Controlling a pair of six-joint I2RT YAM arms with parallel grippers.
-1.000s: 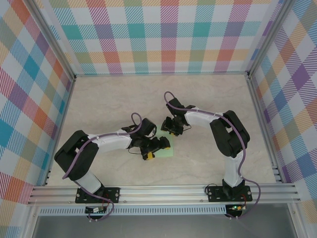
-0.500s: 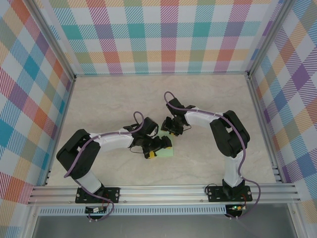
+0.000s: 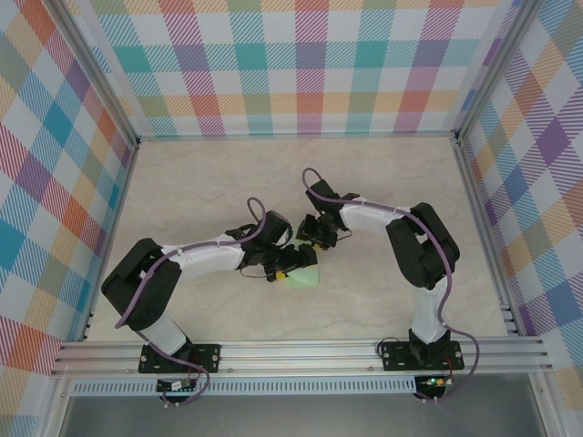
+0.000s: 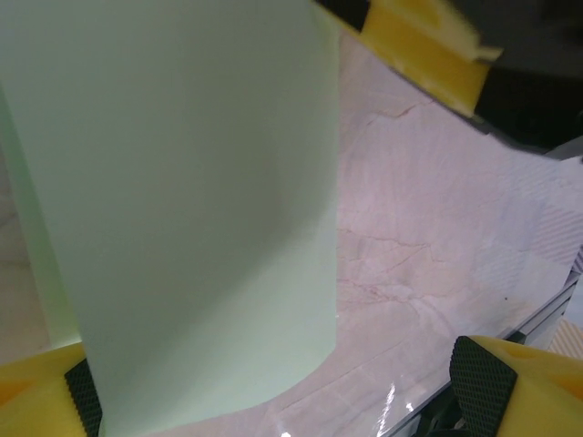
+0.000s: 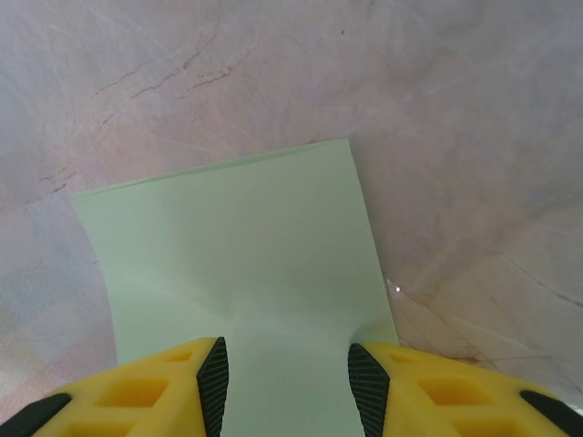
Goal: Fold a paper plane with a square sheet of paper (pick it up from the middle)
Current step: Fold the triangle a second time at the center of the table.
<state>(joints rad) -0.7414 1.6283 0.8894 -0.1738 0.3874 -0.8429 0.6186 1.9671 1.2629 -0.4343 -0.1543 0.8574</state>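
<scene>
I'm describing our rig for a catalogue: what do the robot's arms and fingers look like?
Both the left arm and right arm have white links between black joints, each trailed by a looping purple cable. The fingers are yellow, with black textured pads.

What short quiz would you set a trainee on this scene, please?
1. True or false: the left jaws stand wide apart.
2. What colour is the sheet of paper? A red, B pale green, C blue.
3. What surface lies under the paper?

Key: 1 true. 2 B. 3 the table.
</scene>
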